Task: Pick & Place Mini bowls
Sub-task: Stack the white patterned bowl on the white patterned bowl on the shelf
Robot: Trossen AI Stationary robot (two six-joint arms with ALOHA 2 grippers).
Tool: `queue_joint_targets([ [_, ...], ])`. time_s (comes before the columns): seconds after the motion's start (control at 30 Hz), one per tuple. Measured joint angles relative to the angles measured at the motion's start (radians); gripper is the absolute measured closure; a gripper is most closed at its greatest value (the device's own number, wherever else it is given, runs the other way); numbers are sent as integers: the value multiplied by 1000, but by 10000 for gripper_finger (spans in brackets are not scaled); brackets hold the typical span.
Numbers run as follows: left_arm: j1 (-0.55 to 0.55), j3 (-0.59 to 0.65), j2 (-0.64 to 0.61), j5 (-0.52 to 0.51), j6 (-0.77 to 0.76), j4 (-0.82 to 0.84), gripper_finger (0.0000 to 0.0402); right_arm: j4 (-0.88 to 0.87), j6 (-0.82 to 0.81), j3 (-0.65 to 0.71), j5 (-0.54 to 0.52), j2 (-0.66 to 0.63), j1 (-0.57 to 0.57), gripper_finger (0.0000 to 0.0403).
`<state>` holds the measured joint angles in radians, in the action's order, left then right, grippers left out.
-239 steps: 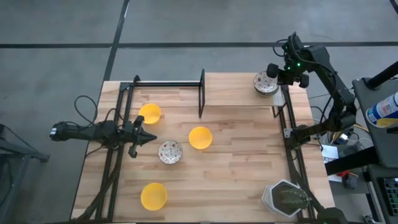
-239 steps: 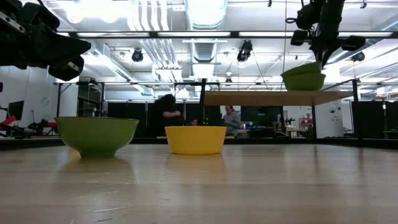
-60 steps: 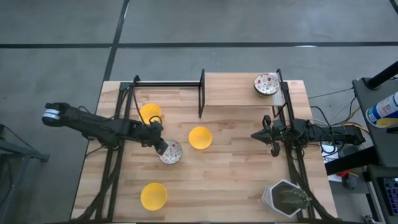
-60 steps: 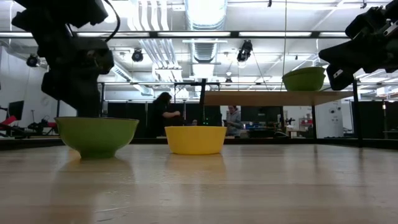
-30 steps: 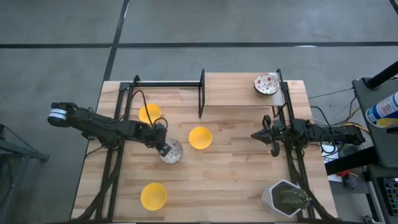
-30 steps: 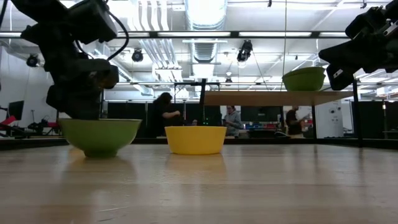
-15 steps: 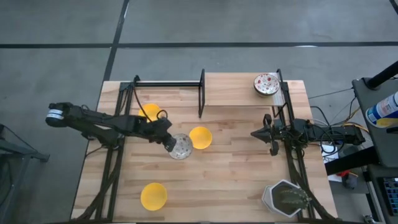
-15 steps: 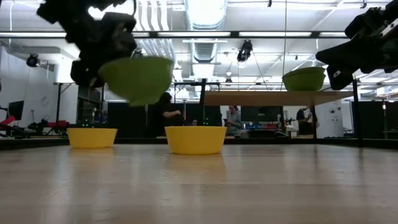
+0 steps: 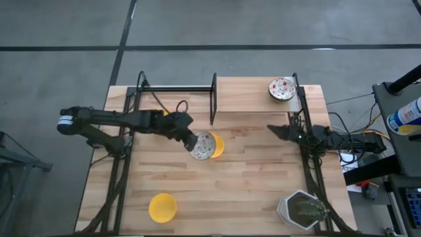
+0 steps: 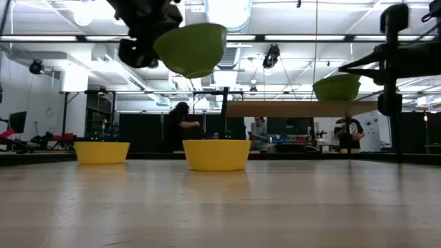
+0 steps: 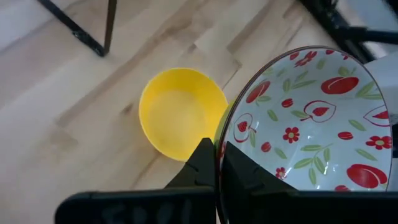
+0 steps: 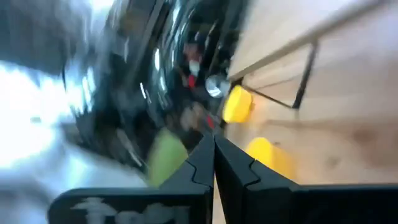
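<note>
My left gripper (image 9: 190, 139) is shut on a mini bowl (image 9: 202, 145), white with red-and-green pattern inside and green outside (image 10: 191, 48), held high above a yellow mini bowl (image 11: 180, 115) at the table's middle. Another yellow bowl (image 9: 162, 207) sits near the front left, and a third (image 10: 101, 152) rests farther left. A second patterned bowl (image 9: 281, 88) sits on the raised shelf (image 10: 303, 109) at the far right. My right gripper (image 9: 271, 130) hangs shut by the right edge, touching nothing. My left gripper pinches the patterned bowl's rim (image 11: 219, 148) on the side toward the table's left, one finger (image 11: 245, 174) inside the bowl and one (image 11: 200, 163) outside. The fingers come slanting down from the left. The bowl is lifted clear and tilted, its open side up.
A black metal frame (image 9: 177, 87) stands at the far left, its upright (image 9: 213, 99) next to the held bowl. A grey-white hexagonal container (image 9: 302, 209) sits at the front right corner. People show in the room behind the table.
My left gripper has lifted the patterned bowl off the table and carried it up and toward the right, so it now hangs over the middle yellow bowl. My right gripper has rolled about its own axis and moved down and toward the front.
</note>
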<state>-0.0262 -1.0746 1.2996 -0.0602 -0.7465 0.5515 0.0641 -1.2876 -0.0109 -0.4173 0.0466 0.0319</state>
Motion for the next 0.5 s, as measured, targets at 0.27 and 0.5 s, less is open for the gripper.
queue_joint_targets([
  [0.27, -20, -163, 162, 41, 75, 106, 399, 9, -56, 0, -137, 14, 0, 394],
  [0.5, -24, -339, 324, 79, 146, 219, 399, 85, 10, 1, -71, 23, 2, 394],
])
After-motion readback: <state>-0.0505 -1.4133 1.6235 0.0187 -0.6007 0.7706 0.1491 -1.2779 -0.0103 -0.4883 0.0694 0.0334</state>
